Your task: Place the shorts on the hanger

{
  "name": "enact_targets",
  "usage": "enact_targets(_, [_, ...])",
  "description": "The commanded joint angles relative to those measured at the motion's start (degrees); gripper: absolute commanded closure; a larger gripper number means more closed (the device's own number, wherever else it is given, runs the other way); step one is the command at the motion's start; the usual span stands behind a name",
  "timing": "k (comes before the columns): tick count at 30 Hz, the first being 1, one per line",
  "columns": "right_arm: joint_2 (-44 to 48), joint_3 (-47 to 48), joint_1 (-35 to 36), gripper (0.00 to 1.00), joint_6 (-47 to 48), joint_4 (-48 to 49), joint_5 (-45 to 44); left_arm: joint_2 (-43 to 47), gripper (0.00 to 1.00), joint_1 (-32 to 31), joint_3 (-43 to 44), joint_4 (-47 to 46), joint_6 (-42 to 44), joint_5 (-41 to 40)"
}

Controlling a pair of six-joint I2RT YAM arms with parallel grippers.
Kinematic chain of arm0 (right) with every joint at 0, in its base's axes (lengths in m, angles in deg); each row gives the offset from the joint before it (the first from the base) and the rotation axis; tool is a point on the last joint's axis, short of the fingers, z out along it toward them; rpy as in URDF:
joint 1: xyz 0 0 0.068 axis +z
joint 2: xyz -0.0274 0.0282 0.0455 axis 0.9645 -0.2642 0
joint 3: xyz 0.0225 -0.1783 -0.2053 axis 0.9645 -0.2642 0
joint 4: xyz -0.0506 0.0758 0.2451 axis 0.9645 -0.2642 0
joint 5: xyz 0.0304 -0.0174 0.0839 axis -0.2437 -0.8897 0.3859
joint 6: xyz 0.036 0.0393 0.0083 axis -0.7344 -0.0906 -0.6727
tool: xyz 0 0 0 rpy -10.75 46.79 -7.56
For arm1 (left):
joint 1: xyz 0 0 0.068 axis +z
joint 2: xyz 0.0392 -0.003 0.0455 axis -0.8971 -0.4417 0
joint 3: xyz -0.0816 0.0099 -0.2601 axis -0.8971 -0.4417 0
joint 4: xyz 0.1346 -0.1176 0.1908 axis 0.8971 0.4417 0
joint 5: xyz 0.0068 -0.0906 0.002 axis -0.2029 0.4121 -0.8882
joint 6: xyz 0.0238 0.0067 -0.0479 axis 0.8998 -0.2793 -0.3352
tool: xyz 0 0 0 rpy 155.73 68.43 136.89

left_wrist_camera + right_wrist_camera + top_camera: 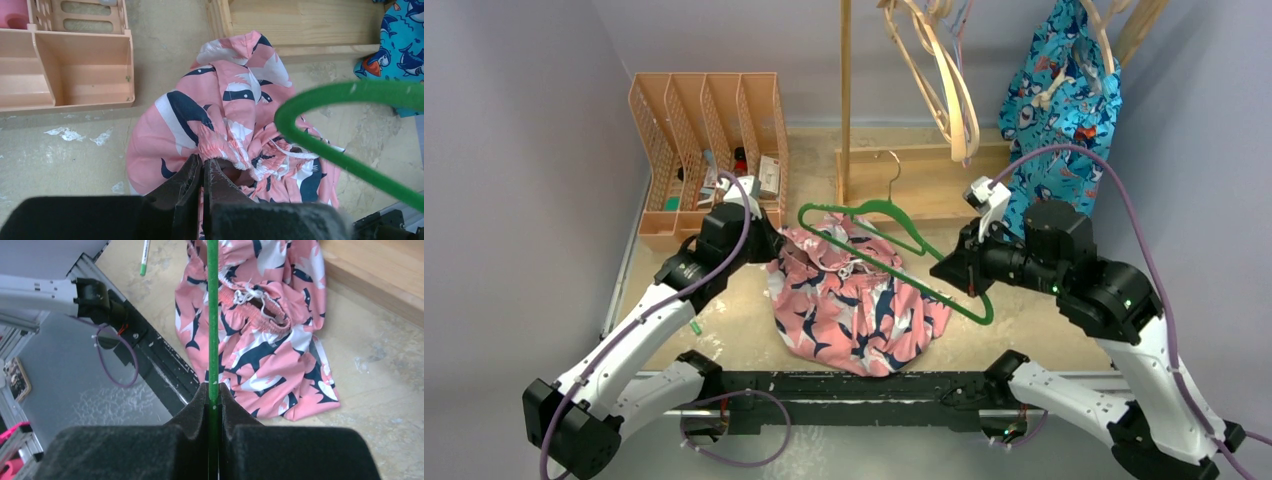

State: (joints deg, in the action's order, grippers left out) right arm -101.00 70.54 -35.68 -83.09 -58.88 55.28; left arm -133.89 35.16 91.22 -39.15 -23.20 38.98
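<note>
I have the left arm (639, 330) reaching in from the left. Its jaws are pressed together on the gathered waistband of the shorts (854, 310), pinching a fold of pink fabric at the left rear edge. The rest of the shorts lies bunched on the table (1044, 335), in the middle between the two arms, with the legs trailing toward the near edge. In the right wrist view the waistband gapes open and the white drawstring (245, 295) lies tangled across it.

The right arm (1124, 300) comes in from the right, and its jaws are clamped tight on the hanger (894, 240), gripping the thin green bar close to its right corner. The hanger slants across the shorts. Its held corner is toward the near right, its rounded left end sits over the waistband just beside the left jaws, and its metal hook (892, 165) points toward the back. In the left wrist view that rounded green end curves right next to the bunched waistband, but I cannot tell whether it touches the cloth.

A peach divided organiser (704, 130) stands at the back left. Behind the shorts is a wooden rack base (924, 175) with pale wooden hangers (944, 80) above it, and a bright blue printed garment (1059, 100) hangs at the back right. A green pen (144, 257) lies on the table near the left arm.
</note>
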Motion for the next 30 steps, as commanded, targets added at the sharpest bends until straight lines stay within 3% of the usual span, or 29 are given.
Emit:
enact_targets(1, [2.5,-3.44,0.34,1.0,1.4,1.86,5.57,-0.59,1.0,0.24,4.07,-0.31,-1.7,1.32])
enact_targets(11, [1.81,-7.66,0.28,1.0,4.41,6.01,9.16,-0.52,1.0,0.23,5.64,1.06,-1.53,1.64])
enact_targets(19, [0.09,-10.64,0.36,1.0,8.76,8.63,1.43,-0.01,1.0,0.23,7.92,2.36,-2.39,5.84])
enact_targets(23, [0.55,-12.93,0.37,1.0,10.65,15.94,3.23,0.97,1.0,0.23,9.96,1.51,-4.31,9.47])
enact_targets(30, [0.76,-17.35,0.37,1.0,16.26,27.21,-1.57,0.55,1.0,0.19,17.64,-1.53,-8.23,15.53])
